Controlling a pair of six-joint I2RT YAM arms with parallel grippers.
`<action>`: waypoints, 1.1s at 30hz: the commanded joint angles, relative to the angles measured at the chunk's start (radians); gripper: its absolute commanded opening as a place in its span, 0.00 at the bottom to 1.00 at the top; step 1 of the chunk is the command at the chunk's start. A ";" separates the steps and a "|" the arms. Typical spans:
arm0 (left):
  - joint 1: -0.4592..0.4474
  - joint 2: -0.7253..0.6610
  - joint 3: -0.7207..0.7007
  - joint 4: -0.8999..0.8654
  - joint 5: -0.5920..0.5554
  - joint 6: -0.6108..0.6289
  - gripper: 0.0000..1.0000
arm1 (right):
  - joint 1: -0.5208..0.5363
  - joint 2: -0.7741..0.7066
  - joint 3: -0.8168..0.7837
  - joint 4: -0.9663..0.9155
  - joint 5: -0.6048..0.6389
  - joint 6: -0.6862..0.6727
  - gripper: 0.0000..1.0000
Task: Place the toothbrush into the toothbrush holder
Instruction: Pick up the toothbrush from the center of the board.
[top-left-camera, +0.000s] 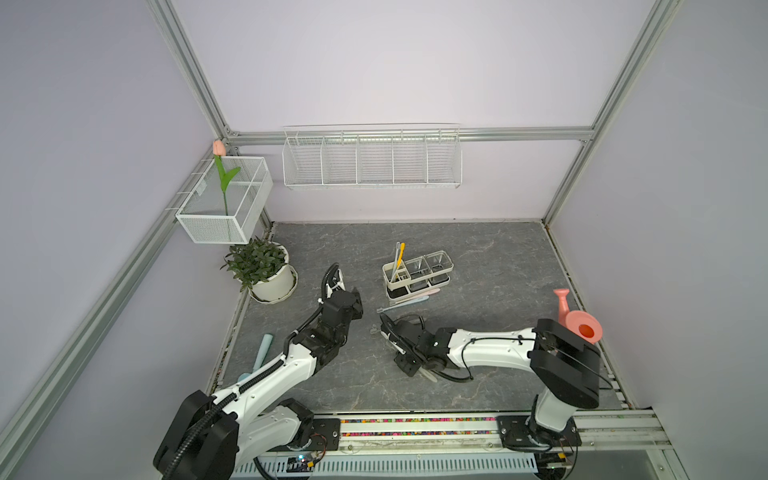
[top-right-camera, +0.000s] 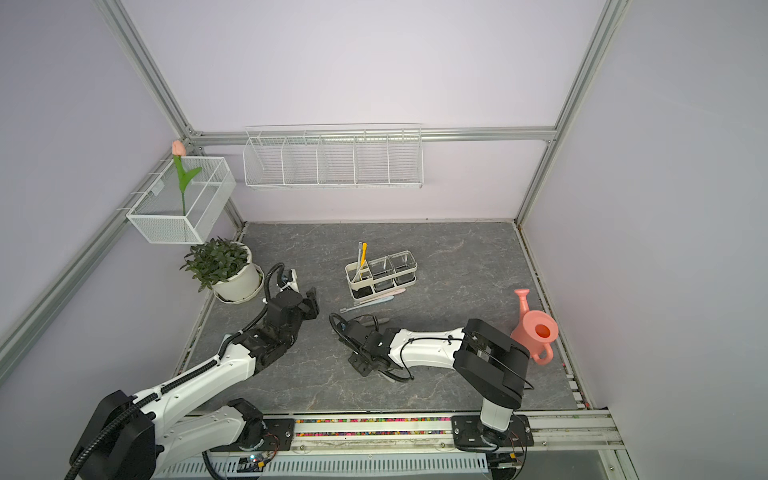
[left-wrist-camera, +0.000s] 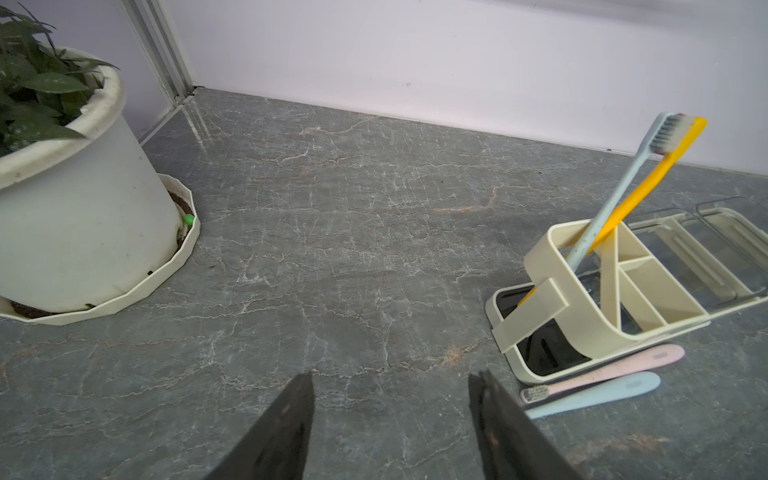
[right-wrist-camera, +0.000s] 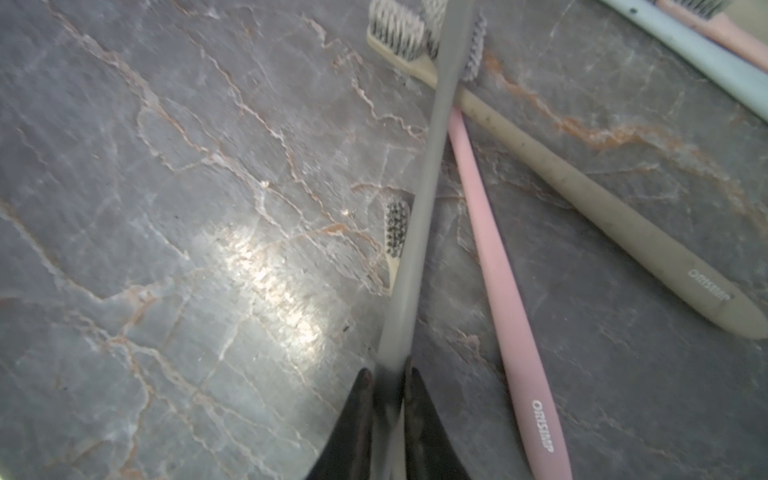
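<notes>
My right gripper (right-wrist-camera: 388, 382) is clamped on the grey toothbrush (right-wrist-camera: 419, 208). Its long axis runs straight out from the jaws, near the holder (top-left-camera: 390, 283). The left gripper (left-wrist-camera: 392, 376) stands open and empty, farther from the holder.

Potted plant (top-left-camera: 257, 262), back-L corner of grey marble tabletop (top-left-camera: 498, 270). Pink watering can (top-left-camera: 579, 324) at R edge. Tulip (top-left-camera: 219, 148) upright in mesh wall basket (top-left-camera: 216, 230); long wire basket (top-left-camera: 372, 166), rear wall.
</notes>
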 joint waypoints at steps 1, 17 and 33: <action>0.005 0.006 0.018 -0.007 -0.009 -0.027 0.63 | 0.006 0.024 0.017 -0.024 -0.005 0.012 0.19; 0.004 0.003 0.018 -0.008 -0.005 -0.027 0.63 | 0.007 0.079 0.051 -0.067 0.003 0.014 0.19; 0.005 0.007 0.018 -0.005 0.000 -0.027 0.64 | 0.007 0.041 0.035 -0.066 0.061 0.034 0.10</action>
